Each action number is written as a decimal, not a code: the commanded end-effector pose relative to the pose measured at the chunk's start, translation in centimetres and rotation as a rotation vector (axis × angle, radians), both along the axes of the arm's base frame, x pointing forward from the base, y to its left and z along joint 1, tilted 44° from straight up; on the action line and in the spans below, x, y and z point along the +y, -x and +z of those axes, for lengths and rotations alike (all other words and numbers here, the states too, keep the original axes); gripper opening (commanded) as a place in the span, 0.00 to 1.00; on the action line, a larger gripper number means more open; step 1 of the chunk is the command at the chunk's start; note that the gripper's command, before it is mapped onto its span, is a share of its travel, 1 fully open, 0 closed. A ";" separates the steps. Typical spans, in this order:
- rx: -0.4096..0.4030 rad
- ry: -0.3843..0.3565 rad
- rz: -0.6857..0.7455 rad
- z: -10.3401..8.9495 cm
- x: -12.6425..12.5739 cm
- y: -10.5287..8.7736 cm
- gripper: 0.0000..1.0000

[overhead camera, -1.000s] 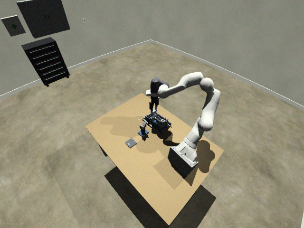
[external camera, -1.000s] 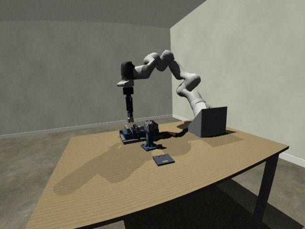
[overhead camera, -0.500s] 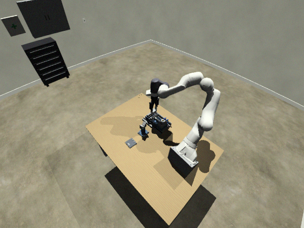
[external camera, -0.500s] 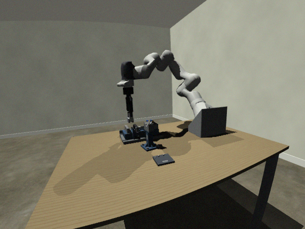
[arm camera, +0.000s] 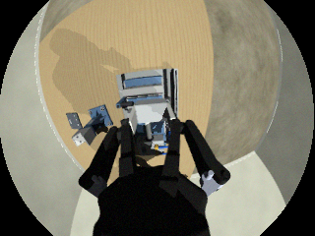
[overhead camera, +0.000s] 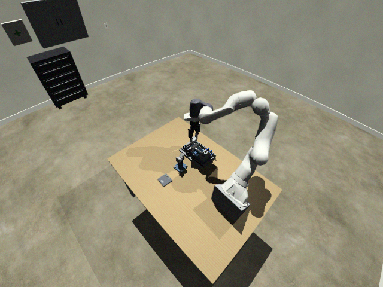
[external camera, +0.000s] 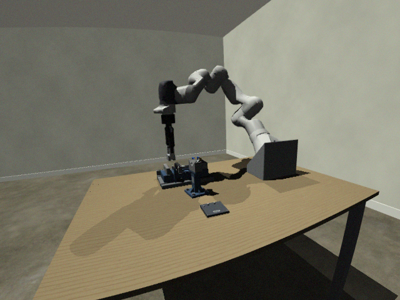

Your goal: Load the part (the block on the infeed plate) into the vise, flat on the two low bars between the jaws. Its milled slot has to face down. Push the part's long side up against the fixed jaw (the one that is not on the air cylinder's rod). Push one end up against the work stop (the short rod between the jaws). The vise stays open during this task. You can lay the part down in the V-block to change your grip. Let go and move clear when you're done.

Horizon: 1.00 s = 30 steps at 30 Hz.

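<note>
Fingers (external camera: 170, 157) clamp the part (arm camera: 149, 116), hanging above the vise's (external camera: 170, 177) far-left end, apart from it. Infeed plate (external camera: 214, 208) lies nearer on the counter (external camera: 135, 225), well inside its edges.

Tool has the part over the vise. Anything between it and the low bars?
Nothing visible. The tool holds the part just above the open vise. The wrist view shows only the vise under it; the bars themselves are hidden.
</note>
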<state>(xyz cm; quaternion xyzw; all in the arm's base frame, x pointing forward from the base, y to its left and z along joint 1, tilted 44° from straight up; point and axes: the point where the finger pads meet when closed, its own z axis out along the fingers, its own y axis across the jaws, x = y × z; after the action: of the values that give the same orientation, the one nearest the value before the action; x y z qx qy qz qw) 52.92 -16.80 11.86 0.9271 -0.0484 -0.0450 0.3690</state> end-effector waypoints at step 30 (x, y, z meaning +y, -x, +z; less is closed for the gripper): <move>-0.004 0.001 0.002 -0.8 -0.7 0.0 0.00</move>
<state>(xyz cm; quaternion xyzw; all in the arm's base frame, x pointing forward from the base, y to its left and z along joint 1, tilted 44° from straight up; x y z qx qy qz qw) 52.80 -17.32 11.24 0.9269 -0.0474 -0.0457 0.3695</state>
